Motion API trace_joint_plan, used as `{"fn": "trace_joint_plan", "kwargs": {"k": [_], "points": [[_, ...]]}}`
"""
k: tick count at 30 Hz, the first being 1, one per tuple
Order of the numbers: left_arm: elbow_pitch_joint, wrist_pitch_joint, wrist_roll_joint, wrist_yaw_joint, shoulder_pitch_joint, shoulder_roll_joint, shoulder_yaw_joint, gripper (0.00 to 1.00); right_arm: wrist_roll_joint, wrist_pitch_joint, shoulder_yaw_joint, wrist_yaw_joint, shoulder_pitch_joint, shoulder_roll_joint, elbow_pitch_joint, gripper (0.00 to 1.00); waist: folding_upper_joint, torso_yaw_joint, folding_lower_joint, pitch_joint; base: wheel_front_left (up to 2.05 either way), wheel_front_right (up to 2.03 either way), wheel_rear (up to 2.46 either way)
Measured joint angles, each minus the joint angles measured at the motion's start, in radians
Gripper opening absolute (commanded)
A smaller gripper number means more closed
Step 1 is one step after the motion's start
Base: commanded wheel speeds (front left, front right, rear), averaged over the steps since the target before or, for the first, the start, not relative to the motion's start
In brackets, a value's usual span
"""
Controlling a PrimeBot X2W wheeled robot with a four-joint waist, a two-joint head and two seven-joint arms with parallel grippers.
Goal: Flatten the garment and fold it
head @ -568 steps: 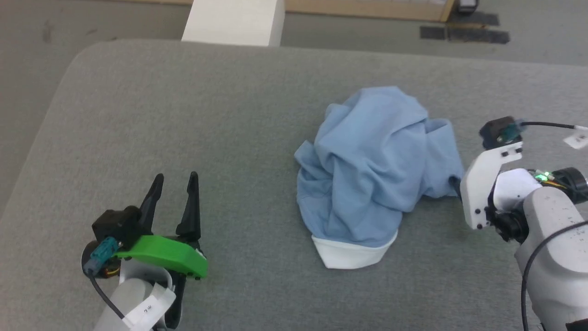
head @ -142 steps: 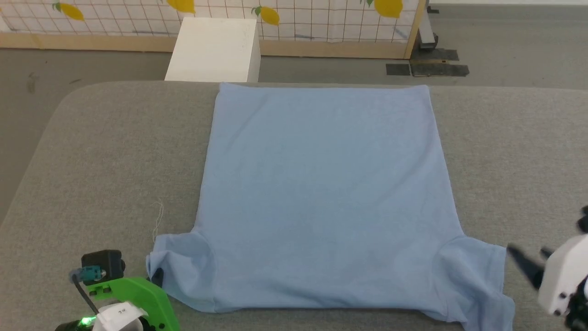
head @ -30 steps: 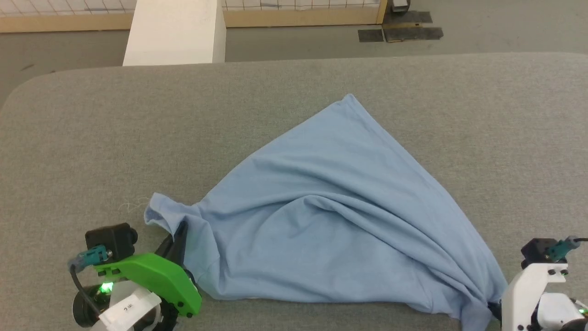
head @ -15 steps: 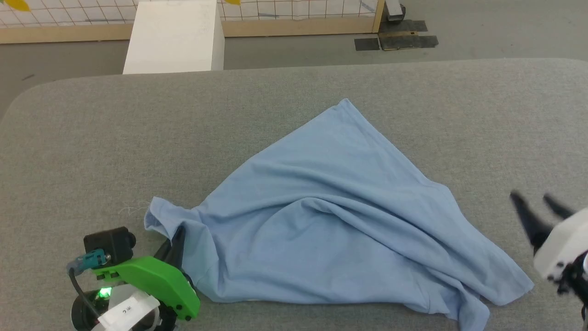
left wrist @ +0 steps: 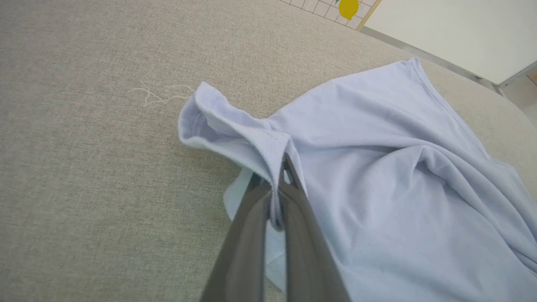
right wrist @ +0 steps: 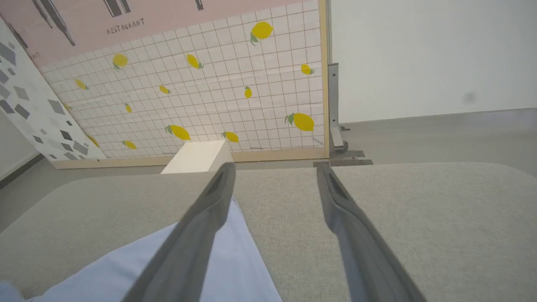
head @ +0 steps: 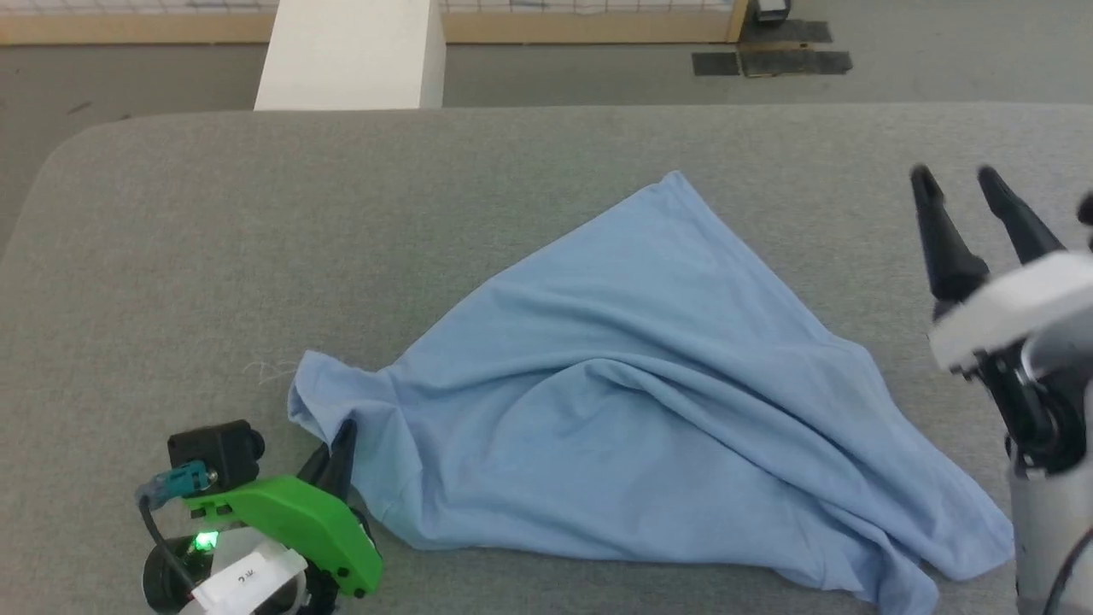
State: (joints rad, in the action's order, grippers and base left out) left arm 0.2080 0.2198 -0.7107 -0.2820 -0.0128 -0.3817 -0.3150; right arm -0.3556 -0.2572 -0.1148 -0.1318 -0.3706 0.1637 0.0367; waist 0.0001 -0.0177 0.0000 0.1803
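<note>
The light-blue garment (head: 632,401) lies rumpled in a rough triangle on the grey table (head: 213,239), one corner pointing to the far side. My left gripper (head: 341,440) sits at the lower left, shut on the garment's left sleeve; the left wrist view shows the sleeve cloth (left wrist: 235,134) pinched between the two dark fingers (left wrist: 275,184). My right gripper (head: 956,179) is raised at the right, open and empty, above and to the right of the garment. In the right wrist view its fingers (right wrist: 275,170) stand apart over the table, with blue cloth (right wrist: 226,264) below them.
A white box (head: 350,51) stands on the floor beyond the table's far edge. A tiled partition with lemon prints (right wrist: 201,96) stands behind it. A loose white thread (left wrist: 157,94) lies on the table left of the sleeve.
My right gripper let go of the garment's right corner, opened and rose up and away to the right. The freed corner dropped onto the table. The left gripper kept its hold.
</note>
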Motion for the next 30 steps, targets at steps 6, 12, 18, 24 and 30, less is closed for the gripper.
{"fn": "trace_joint_plan", "kwargs": {"k": [6,12,18,24,30], "points": [[-0.003,0.002,0.006,0.023,0.051,0.006,-0.029,0.00,0.073,-0.095,0.105,0.000,-0.255,0.054,0.192,1.00,-0.0001,0.078,0.0000,0.064,0.00,0.00,0.00],[-0.020,-0.007,0.007,0.047,0.101,0.026,-0.054,0.00,0.133,-0.352,0.221,0.000,-0.433,0.120,0.334,1.00,0.0000,0.139,0.0000,0.138,0.00,0.00,0.00],[-0.041,-0.020,0.009,0.072,0.145,0.046,-0.075,0.00,0.186,-0.639,0.373,0.000,-0.564,0.175,0.405,1.00,0.0000,0.190,0.0001,0.226,0.00,0.00,0.00],[-0.070,-0.038,0.009,0.097,0.184,0.072,-0.094,0.00,0.191,-0.814,0.480,0.000,-0.628,0.206,0.409,1.00,0.0000,0.233,0.0001,0.307,0.00,0.00,0.00],[-0.078,-0.063,0.009,0.114,0.208,0.083,-0.096,0.00,0.183,-0.869,0.544,0.000,-0.669,0.240,0.381,1.00,0.0000,0.267,0.0001,0.373,0.00,0.00,0.00]]}}
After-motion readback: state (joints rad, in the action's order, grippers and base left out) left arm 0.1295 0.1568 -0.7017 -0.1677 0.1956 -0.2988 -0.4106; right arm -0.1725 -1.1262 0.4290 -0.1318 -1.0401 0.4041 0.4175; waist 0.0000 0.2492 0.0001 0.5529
